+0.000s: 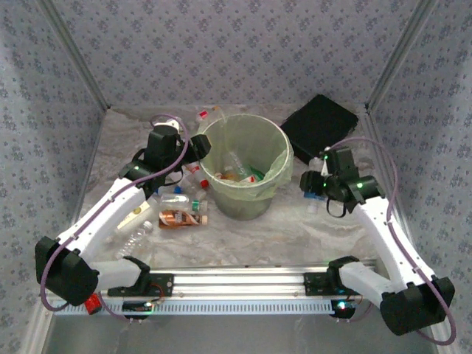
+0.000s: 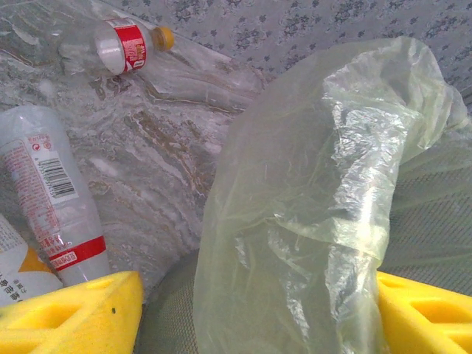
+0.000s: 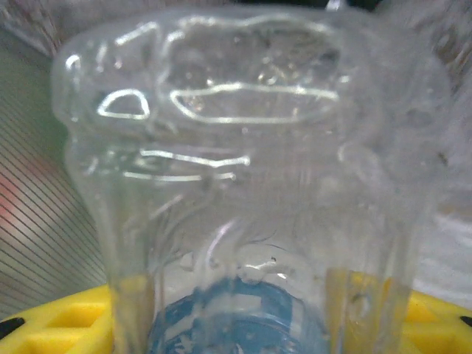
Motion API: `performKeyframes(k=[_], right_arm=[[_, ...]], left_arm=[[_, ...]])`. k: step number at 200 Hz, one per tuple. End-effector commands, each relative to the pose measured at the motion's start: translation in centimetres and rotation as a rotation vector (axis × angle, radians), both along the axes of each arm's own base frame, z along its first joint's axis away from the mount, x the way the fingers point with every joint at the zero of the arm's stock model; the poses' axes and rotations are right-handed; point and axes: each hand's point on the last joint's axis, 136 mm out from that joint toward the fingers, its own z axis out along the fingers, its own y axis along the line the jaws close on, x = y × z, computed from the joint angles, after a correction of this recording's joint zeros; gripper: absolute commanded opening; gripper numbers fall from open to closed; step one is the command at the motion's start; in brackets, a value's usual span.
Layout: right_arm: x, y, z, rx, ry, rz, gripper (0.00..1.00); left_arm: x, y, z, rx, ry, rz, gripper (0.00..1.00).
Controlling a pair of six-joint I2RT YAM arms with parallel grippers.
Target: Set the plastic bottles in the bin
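Note:
The pale-green bin (image 1: 276,140) stands mid-table with its bag liner (image 2: 317,192) folded over the rim, and several bottles lie inside it (image 1: 237,174). My left gripper (image 1: 199,147) is open at the bin's left rim, and its yellow fingers (image 2: 74,313) stand wide apart on either side of the liner. More bottles lie left of the bin: an orange-labelled one (image 1: 181,217), a clear one (image 1: 175,199), a red-labelled one (image 2: 118,46) and a white one (image 2: 55,199). My right gripper (image 1: 313,188), right of the bin, is shut on a clear bottle (image 3: 251,162) with blue at its base.
A flat black box (image 1: 321,125) lies at the back right behind the right arm. Another clear bottle (image 1: 136,236) lies by the left arm's forearm. A small red object (image 1: 92,304) sits at the near left rail. Patterned walls close in three sides.

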Motion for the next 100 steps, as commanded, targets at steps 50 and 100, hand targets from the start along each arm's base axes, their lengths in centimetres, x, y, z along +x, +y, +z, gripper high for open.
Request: performKeyframes(k=[50,100], right_arm=[[6.4,2.7,16.5,0.061,-0.387,0.139,0.45],[8.2,14.1,21.4,0.081,-0.474,0.424,0.45]], left_arm=[[-0.4,0.3,-1.5,0.029,0.034,-0.018,0.73],[-0.4,0.1,-1.4,0.018,0.036,-0.02,0.73]])
